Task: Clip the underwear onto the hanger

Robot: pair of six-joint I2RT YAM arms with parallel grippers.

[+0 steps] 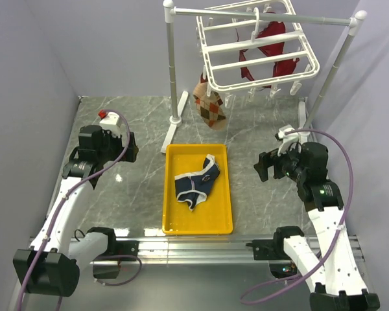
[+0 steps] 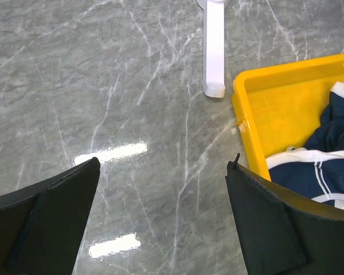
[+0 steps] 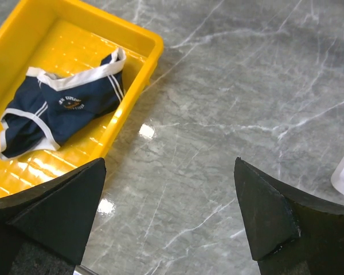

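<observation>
The navy underwear (image 1: 196,181) with white trim lies crumpled in a yellow tray (image 1: 172,220) mid-table; it also shows in the right wrist view (image 3: 57,112) and at the right edge of the left wrist view (image 2: 327,154). The white hanger (image 1: 259,48) with crossbars and dangling clips hangs from a pole frame at the back. My left gripper (image 1: 133,146) is open and empty over the table left of the tray (image 2: 246,114). My right gripper (image 1: 264,167) is open and empty over the table right of the tray (image 3: 143,43).
A dark red garment (image 1: 272,55) and an argyle cloth (image 1: 209,103) hang on the hanger. The white pole-frame stand (image 1: 171,78) has feet on the table behind the tray (image 2: 215,51). Grey walls enclose the table at left, back and right.
</observation>
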